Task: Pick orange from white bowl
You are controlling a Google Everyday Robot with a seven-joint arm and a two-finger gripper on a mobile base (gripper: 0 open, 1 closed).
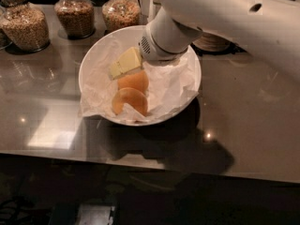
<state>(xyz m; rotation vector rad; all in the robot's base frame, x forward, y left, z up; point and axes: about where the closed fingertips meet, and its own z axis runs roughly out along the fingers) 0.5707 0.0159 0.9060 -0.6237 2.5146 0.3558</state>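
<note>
Orange number one (134, 81) lies near the middle of the white bowl (89, 60), on the crumpled paper lining (174, 86); a second orange (130, 101) sits just in front of it, the two touching or nearly so. The pincer (121, 66) hangs inside the bowl on the end of the white arm (225, 13), its yellowish tip just beside the farther fruit and towards the back rim. Whether it is spread or pressed together I cannot tell, and it does not appear to have hold of either fruit.

I judge this to be the approach step: the pincer is down in the bowl, but the grasp is not yet made. The next move calls for centring over one fruit, most likely the farther one, and straddling it without nudging its neighbour or snagging the paper.

Counted:
- two oranges
- one large bowl
- one sheet of lining
- three grain-filled glass jars (75, 14) along the back of the tabletop (243, 111)
- one low stack of dishes (213, 43), partly hidden behind the arm
</note>
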